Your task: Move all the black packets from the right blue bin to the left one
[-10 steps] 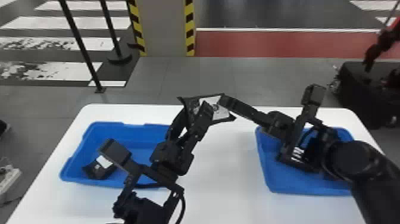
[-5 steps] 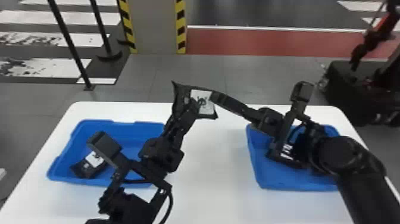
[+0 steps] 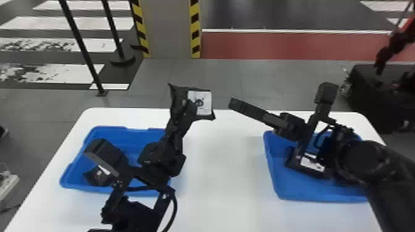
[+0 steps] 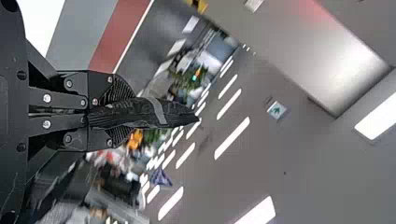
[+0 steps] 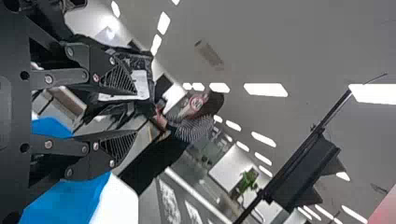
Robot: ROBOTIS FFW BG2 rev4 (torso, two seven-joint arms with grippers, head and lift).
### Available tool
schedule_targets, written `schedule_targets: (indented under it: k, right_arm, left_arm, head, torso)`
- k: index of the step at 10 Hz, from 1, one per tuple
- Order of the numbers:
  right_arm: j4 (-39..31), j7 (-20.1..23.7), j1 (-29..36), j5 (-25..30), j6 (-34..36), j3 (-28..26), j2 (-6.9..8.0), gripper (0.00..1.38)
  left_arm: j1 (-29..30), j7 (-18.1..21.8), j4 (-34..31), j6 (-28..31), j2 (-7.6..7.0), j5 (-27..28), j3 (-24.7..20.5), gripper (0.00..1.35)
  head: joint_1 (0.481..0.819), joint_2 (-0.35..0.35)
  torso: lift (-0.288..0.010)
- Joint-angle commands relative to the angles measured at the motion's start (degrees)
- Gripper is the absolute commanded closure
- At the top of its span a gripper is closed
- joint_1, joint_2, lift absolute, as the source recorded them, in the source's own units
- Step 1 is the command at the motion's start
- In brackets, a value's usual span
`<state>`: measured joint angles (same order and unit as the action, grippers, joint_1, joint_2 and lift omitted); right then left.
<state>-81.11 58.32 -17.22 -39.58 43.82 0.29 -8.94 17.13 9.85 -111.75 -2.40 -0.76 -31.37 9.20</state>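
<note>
The right fingers (image 5: 119, 79), partly open, are drawing away from the black packet (image 3: 200, 103), which the left fingers (image 4: 116, 88) are clenching above the worktop (image 3: 222, 172) near the left blue bin (image 3: 123, 134), so the handover is apparently finishing and release into that bin is coming due.

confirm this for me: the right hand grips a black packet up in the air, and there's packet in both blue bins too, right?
Wrong hand: the left hand grips that raised black packet, as the left wrist view shows. The rest holds: there is a packet in both the left bin and the right bin.
</note>
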Motion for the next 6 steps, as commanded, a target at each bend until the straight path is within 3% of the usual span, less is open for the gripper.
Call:
schedule_targets:
  k: [1,3,4,5,6]
  right_arm:
    - [-2.2,-1.6,1.9,5.9,-0.9,-1.5,-0.29,0.15]
    - [-2.9,-3.3,3.0,9.2,-1.2,-1.5,-0.82,0.33]
    - [-2.5,-3.3,3.2,8.0,-1.5,-1.5,-0.82,0.34]
    - [-2.8,-3.3,3.2,8.2,-1.5,-1.5,-0.99,0.34]
    - [-2.8,-3.3,3.3,8.0,-1.6,-1.5,-0.99,0.34]
  left_arm:
    - [-0.5,-3.3,2.3,-4.1,0.91,18.4,-7.2,1.22]
    - [-1.4,-8.5,8.2,-6.6,0.91,29.9,-11.2,1.23]
    - [-2.4,-9.8,11.7,-7.0,0.91,34.2,-12.3,1.23]
    - [-2.2,-10.6,13.8,-7.2,0.91,35.2,-12.4,1.22]
    - [-1.0,-14.6,14.1,-9.0,0.91,35.6,-11.7,1.09]
  head:
    - [0.675,0.047]
    - [0.692,0.125]
    - [0.695,0.158]
    - [0.695,0.167]
    - [0.695,0.177]
  torso:
    - [-0.11]
    - [-0.11]
    - [-0.11]
    - [-0.11]
    - [-0.11]
